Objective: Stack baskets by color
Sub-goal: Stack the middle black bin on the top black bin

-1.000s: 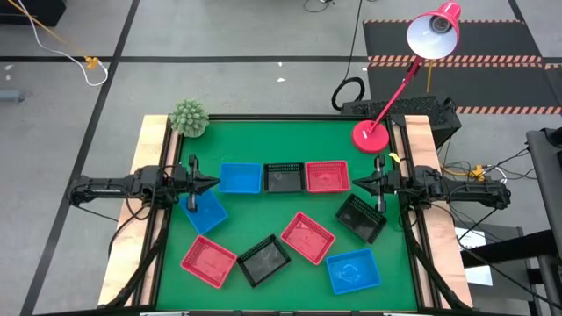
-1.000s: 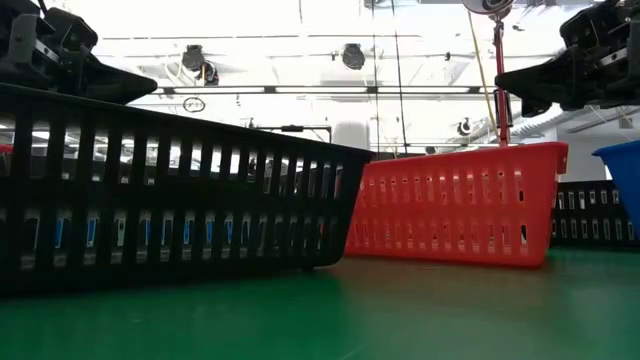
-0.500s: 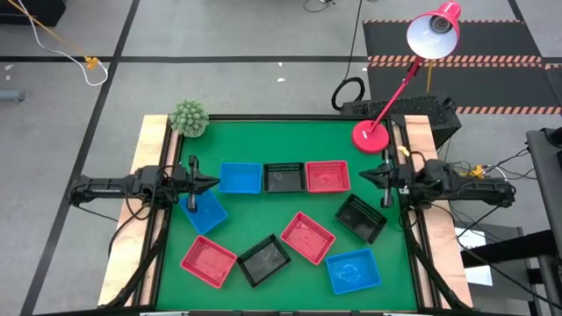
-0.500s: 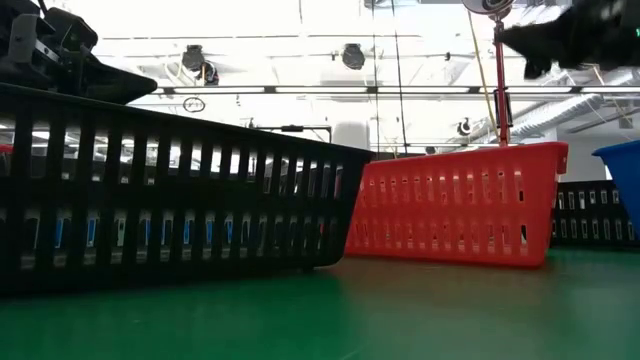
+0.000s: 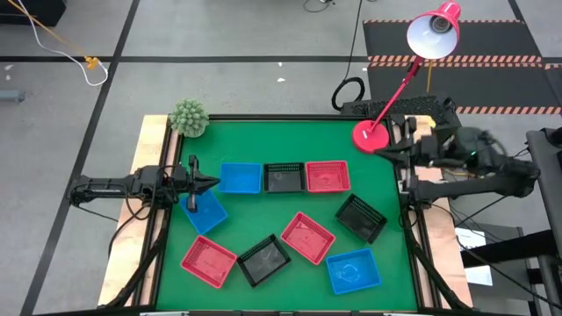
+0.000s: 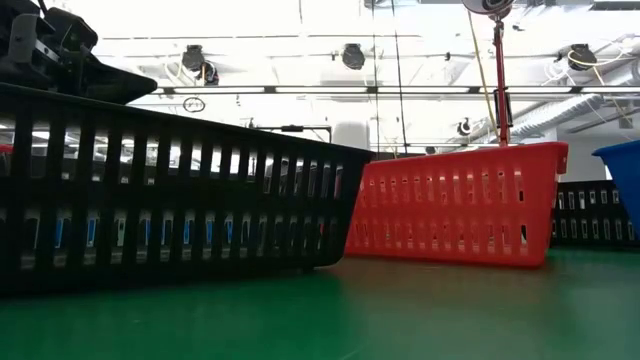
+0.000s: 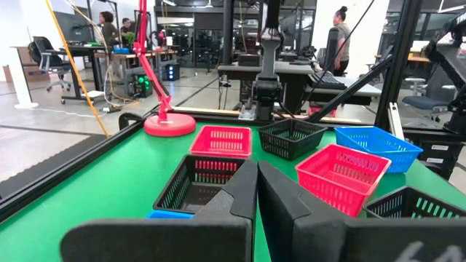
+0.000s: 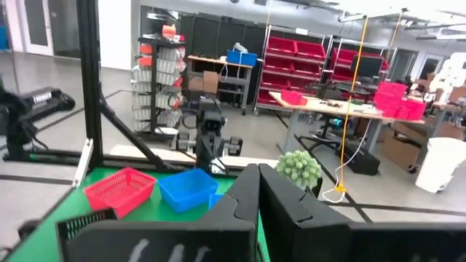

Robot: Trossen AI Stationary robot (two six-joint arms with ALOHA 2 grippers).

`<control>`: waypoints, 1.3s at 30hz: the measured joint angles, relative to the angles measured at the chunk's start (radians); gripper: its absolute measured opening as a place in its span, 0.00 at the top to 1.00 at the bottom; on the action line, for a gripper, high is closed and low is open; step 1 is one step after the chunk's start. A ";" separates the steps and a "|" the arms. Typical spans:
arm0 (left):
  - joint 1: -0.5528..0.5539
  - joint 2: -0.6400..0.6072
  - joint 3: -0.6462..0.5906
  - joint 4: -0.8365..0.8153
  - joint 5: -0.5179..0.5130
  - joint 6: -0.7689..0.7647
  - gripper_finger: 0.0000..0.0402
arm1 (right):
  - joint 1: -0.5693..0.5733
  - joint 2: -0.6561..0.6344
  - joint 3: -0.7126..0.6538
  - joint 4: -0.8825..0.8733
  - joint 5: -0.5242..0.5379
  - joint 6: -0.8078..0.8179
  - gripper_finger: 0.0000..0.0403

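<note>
On the left edge of the green counter (image 5: 290, 132), the left gripper (image 5: 209, 183), fingers pressed together on nothing, hanging just beside a blue basket in the row (image 5: 240, 177) and above a tilted blue basket (image 5: 204, 211) nearer the front. Behind the counter's left corner, a small green plant (image 5: 189, 117).

Across the middle, a straight row of three touching baskets: blue, then a black basket in the row (image 5: 284, 176), then a red basket in the row (image 5: 327, 175). All three upright, nothing inside, nothing stacked.

Toward the front, six baskets lying loose at angles, each apart or nearly so: beyond the tilted blue one, a front-left red basket (image 5: 209, 260), a front black basket (image 5: 264, 260) just beside it, a middle red basket (image 5: 307, 237), a right black basket (image 5: 361, 217), and a front blue basket (image 5: 353, 270). Every one single and empty.

From counter height, the slatted wall of a black basket close up and a red basket's wall behind it.

At the back right corner, the round red lamp base (image 5: 371, 136), its arm slanting up to the lamp head (image 5: 434, 32). Just beside it, the right gripper (image 5: 392, 152), fingers (image 8: 240, 198) pressed together, empty, above the right edge of the counter, well apart from every basket.
</note>
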 joint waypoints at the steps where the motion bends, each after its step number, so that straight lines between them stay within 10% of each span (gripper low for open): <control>1: 0.000 0.000 0.000 0.000 0.000 0.000 0.96 | 0.000 0.032 0.055 -0.027 0.000 0.004 1.00; 19: 0.000 0.000 0.000 0.001 0.000 0.000 0.96 | 0.000 0.567 0.744 -0.361 0.004 0.109 1.00; 39: 0.000 0.000 0.000 0.002 0.000 0.026 0.96 | 0.049 0.770 0.960 -0.671 0.005 0.435 1.00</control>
